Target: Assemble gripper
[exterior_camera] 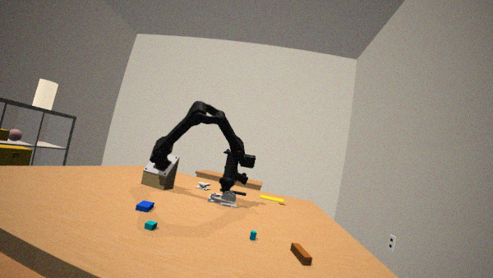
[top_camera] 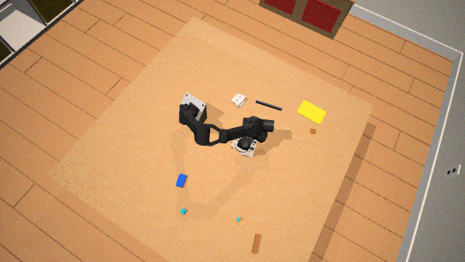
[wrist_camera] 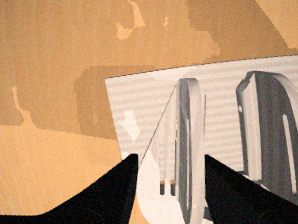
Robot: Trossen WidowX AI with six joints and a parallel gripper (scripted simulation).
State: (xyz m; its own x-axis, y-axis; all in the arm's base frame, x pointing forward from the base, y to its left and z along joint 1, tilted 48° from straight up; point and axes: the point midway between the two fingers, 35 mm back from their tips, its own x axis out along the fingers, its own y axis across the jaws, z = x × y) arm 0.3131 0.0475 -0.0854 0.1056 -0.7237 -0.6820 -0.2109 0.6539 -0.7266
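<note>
The gripper base [top_camera: 249, 155] [exterior_camera: 234, 205] [wrist_camera: 220, 112] is a pale plate on the table under my hand. My gripper [top_camera: 244, 144] [exterior_camera: 226, 193] [wrist_camera: 169, 161] points down and is shut on one upright grey-white jaw [wrist_camera: 191, 130] at the left side of the base. Whether this jaw touches the base or sits on its pin cannot be told. The other jaw [wrist_camera: 272, 130] stands on the base to the right, outside my fingers. Pins and gear teeth are hidden. A small white part [top_camera: 239, 99] [exterior_camera: 202, 186], apparently the housing plate, lies apart on the table.
A black rod [top_camera: 268, 105], a yellow plate [top_camera: 311, 112] and a small brown block [top_camera: 313, 131] lie beyond the base. A blue block [top_camera: 181, 180] [exterior_camera: 145, 206], two teal blocks [top_camera: 183, 211] [top_camera: 239, 219] and a brown bar [top_camera: 256, 243] [exterior_camera: 301, 253] lie on the other side.
</note>
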